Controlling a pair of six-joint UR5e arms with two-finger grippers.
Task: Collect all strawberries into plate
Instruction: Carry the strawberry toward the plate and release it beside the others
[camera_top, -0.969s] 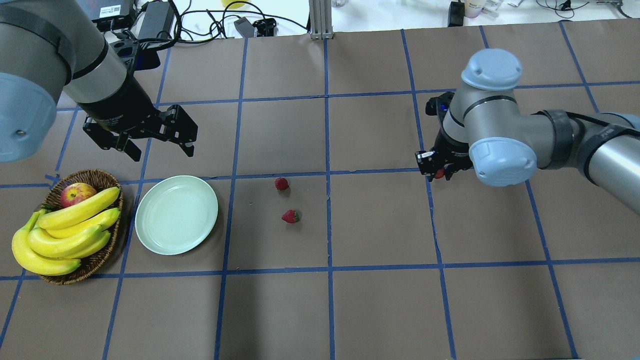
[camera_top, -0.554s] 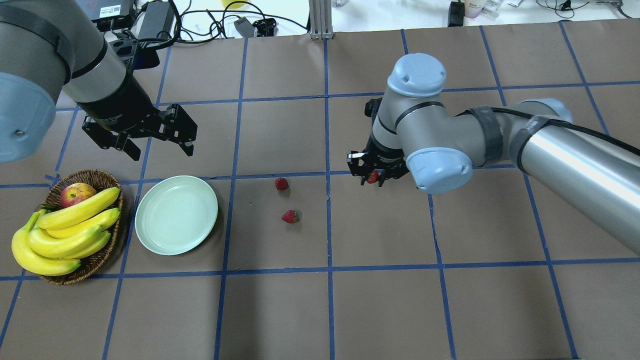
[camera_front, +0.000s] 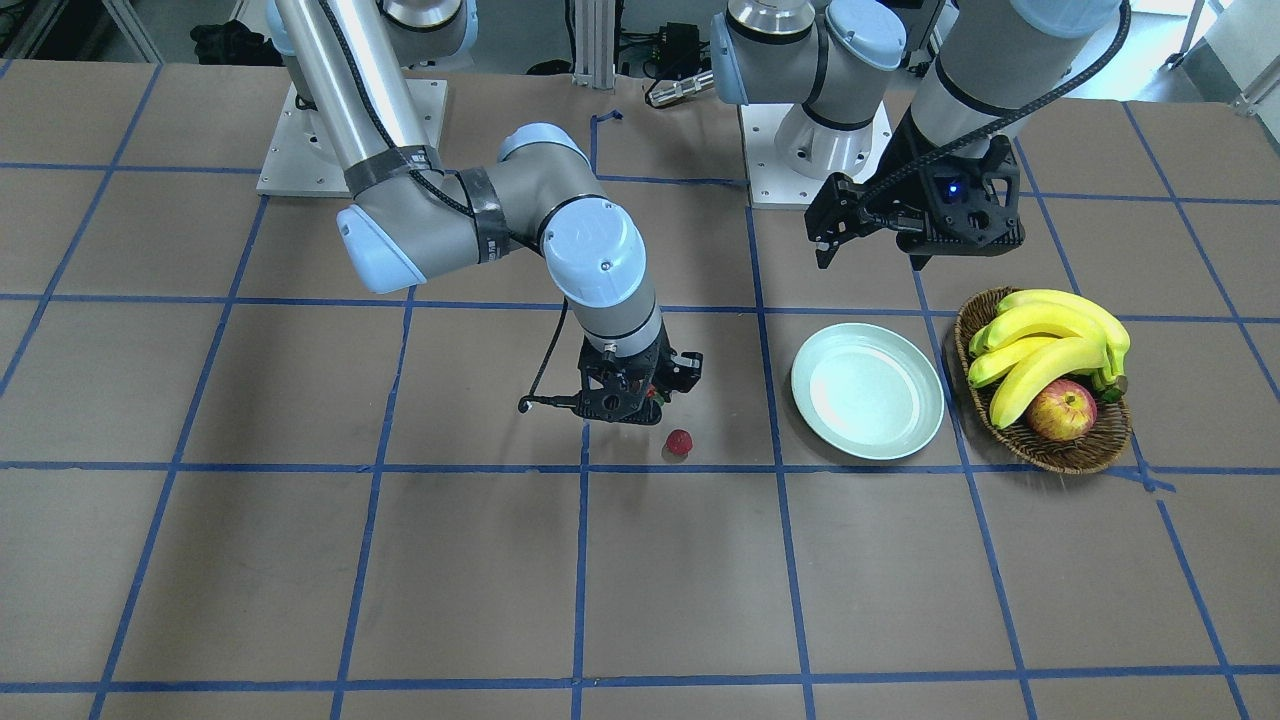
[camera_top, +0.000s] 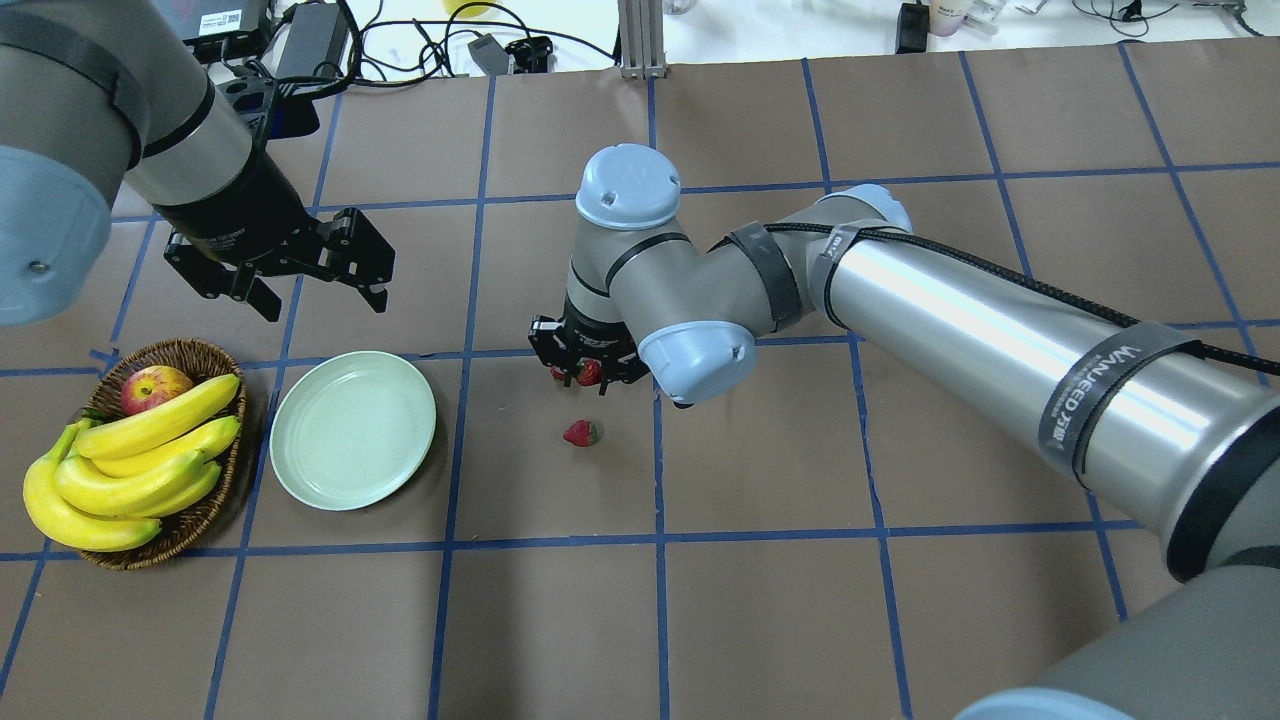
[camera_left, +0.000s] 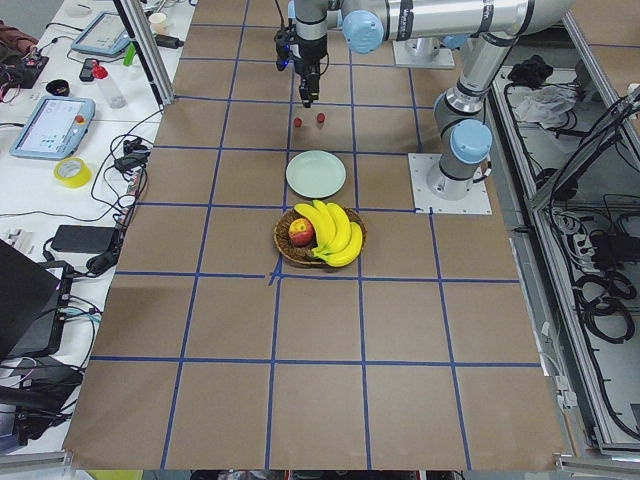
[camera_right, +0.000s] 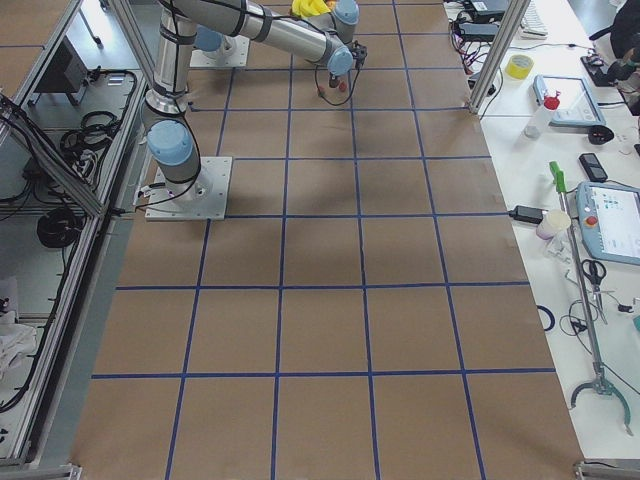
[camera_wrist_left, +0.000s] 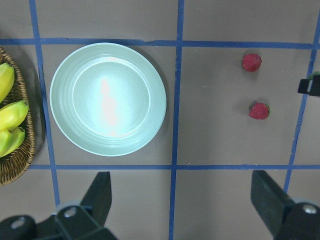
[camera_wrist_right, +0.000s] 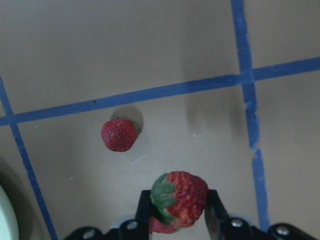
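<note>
You are looking at a table (camera_top: 760, 620) covered in brown paper that blue tape is dividing into squares. A power brick (camera_top: 312, 40) and loose cables are lying beyond its far edge, and a side bench (camera_left: 60, 125) is carrying tablets. The right arm (camera_top: 950, 310) is reaching toward the middle. The wicker basket (camera_top: 200, 520) is sitting just beside the plate (camera_top: 352, 429). The left gripper (camera_top: 325, 298) is hovering beyond the plate, fingers spread apart. The right gripper (camera_top: 585, 375) is clamping one strawberry (camera_wrist_right: 181, 198). A second strawberry (camera_wrist_right: 120, 135) and a third strawberry (camera_top: 581, 433) are resting on the paper, apart from the plate.
</note>
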